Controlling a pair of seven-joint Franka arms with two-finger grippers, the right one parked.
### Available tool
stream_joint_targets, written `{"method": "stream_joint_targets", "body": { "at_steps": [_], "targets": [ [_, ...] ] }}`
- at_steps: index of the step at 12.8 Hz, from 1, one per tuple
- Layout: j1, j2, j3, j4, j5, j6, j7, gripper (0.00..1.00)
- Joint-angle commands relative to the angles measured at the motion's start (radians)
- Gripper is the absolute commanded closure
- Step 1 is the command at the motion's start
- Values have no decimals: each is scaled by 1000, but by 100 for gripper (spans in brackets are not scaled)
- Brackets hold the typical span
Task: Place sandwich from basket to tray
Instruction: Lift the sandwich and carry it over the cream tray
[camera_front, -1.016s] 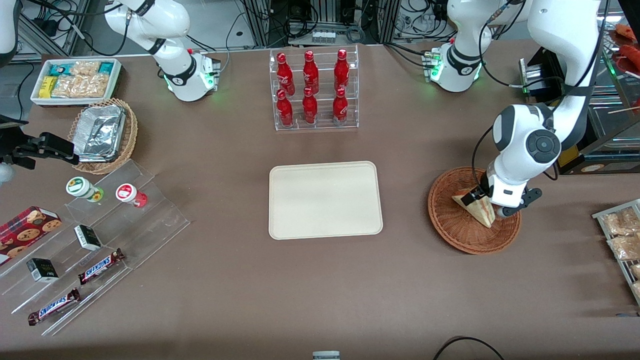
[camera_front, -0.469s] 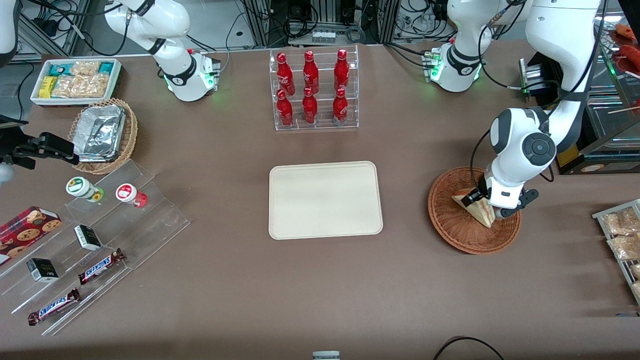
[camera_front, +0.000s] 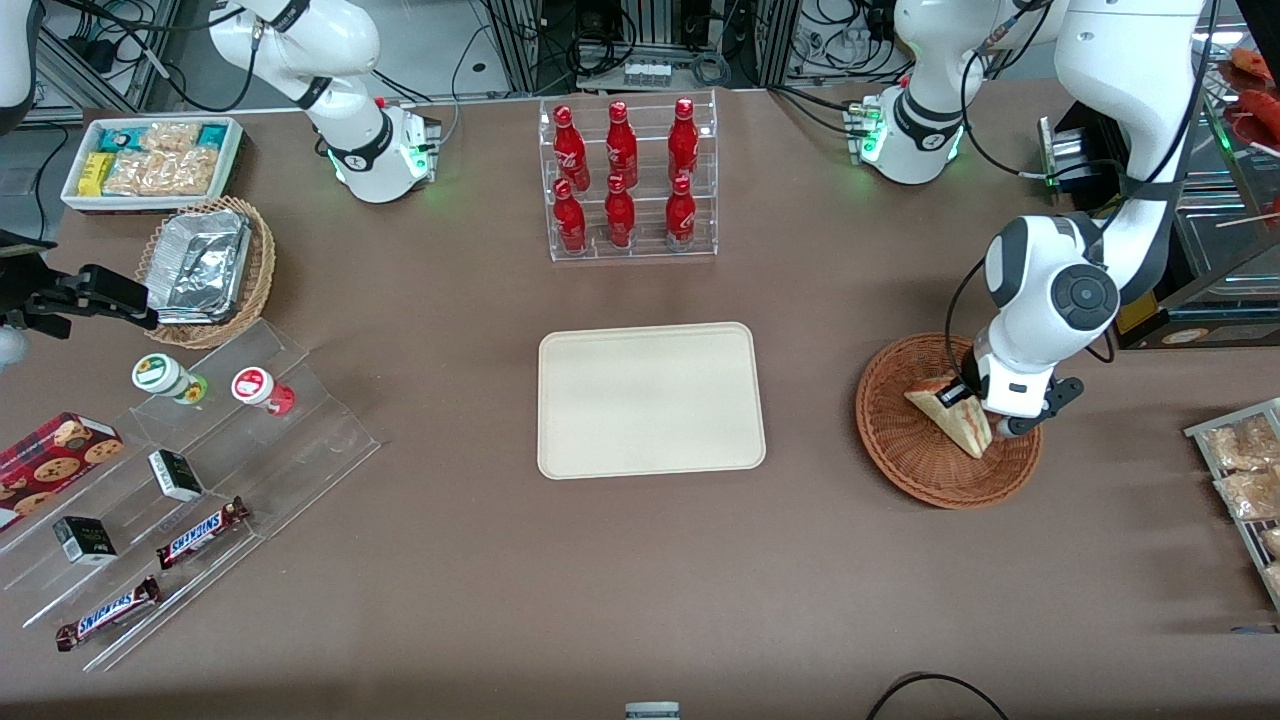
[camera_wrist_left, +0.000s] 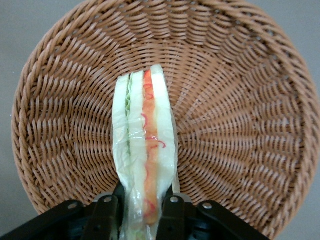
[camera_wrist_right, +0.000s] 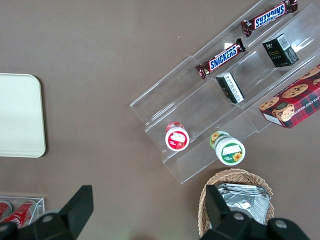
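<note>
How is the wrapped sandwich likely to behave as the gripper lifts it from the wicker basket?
Probably soft: the gripper pinches the sandwich across pale bread layers, which may compress. Its clear film wrap looks slippery. It seems light, so the basket should stay put.

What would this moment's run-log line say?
phase: grasp | gripper: shut on sandwich, over basket | tray: no sandwich yet
</note>
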Motion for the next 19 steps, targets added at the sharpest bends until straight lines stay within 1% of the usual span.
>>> {"method": "stream_joint_targets", "body": {
  "at_steps": [1, 3, 5, 7, 9, 11, 13, 14, 15, 16, 18, 19],
  "targets": [
    [-10, -109, -21, 30, 46, -135, -12, 100],
    [-8, -136, -113, 125, 46, -279, -22, 100],
    [-8, -119, -217, 304, 49, -496, -71, 100],
    [-10, -88, -310, 440, 60, -620, -122, 100],
    [-10, -48, -398, 528, 62, -648, -208, 100],
    [-10, -10, -485, 576, 81, -643, -217, 100],
    [-10, 54, -577, 625, 92, -634, -217, 100],
    [-26, 90, -608, 649, 120, -635, -217, 100],
    [-81, 128, -612, 659, 163, -635, -220, 100],
    [-120, 160, -610, 676, 184, -631, -225, 100],
    [-152, 238, -610, 714, 227, -623, -228, 100],
    [-174, 275, -610, 732, 233, -619, -226, 100]
  ]
}}
